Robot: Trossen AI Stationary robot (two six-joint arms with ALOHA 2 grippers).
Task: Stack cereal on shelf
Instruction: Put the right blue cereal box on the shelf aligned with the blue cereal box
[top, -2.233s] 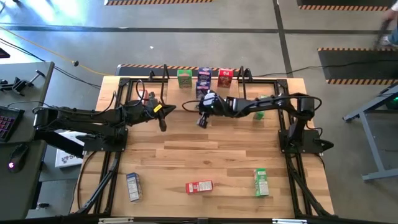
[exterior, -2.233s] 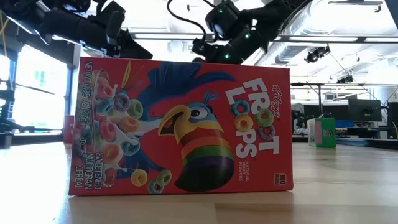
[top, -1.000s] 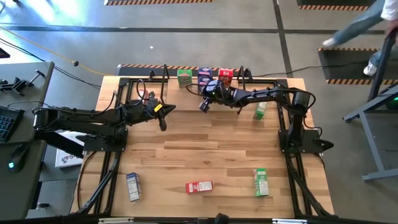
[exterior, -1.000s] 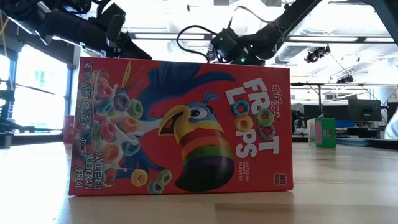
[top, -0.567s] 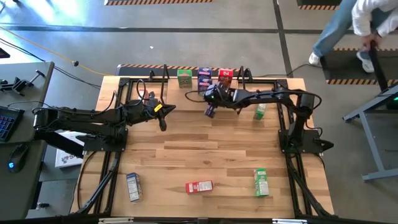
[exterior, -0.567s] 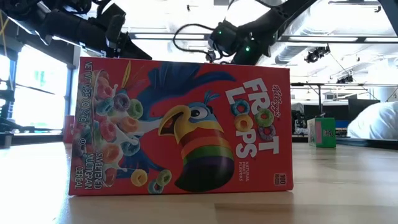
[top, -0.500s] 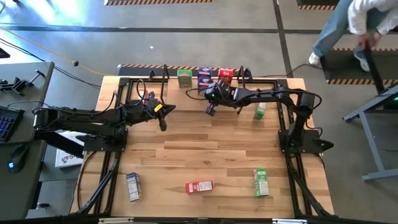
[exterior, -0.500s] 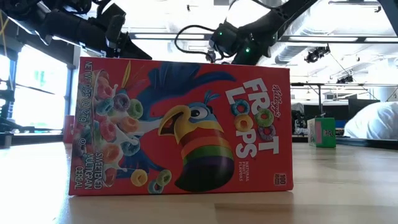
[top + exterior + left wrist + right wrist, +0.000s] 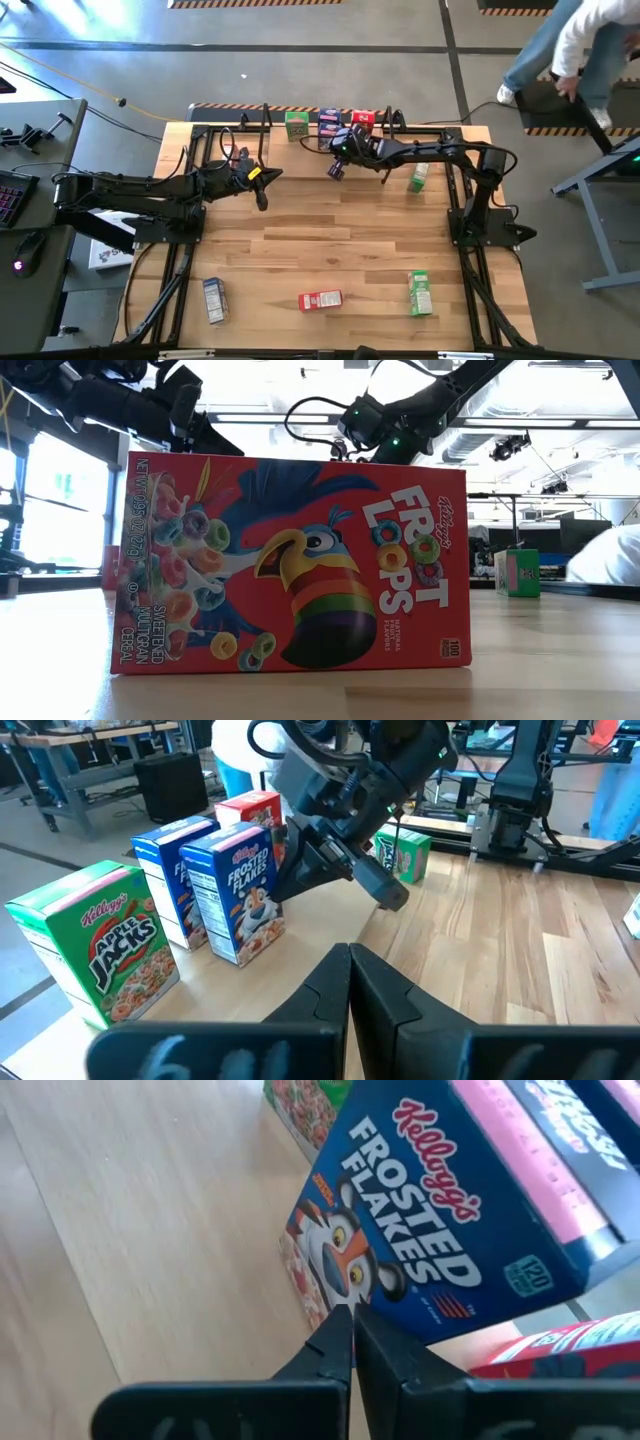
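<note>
Right gripper hangs just in front of the Frosted Flakes box at the shelf, empty. Fingers pressed together, nothing between them; the right wrist view shows the same pinched tips almost touching the box face. Judging by that pose, it's set to nudge or square up the box, not grasp it.

Left gripper waits left of the shelf row, also closed narrow and empty, clear of the right arm's path.

Shelf row, from the left wrist view: Apple Jacks, then two blue boxes, with Frosted Flakes the nearer and a second blue box behind it, then a red box. All upright, long axis vertical, fronts facing into the bench. Makes sense for a display row.

Still off the shelf:
- green box just right of the shelf, lying on its long side
- blue box, red Froot Loops box and green box 2 far from the shelf at the near edge, all lying on their sides

Froot Loops lies on its long side, long axis parallel to the shelf. It'll need standing up, I'd guess.
</note>
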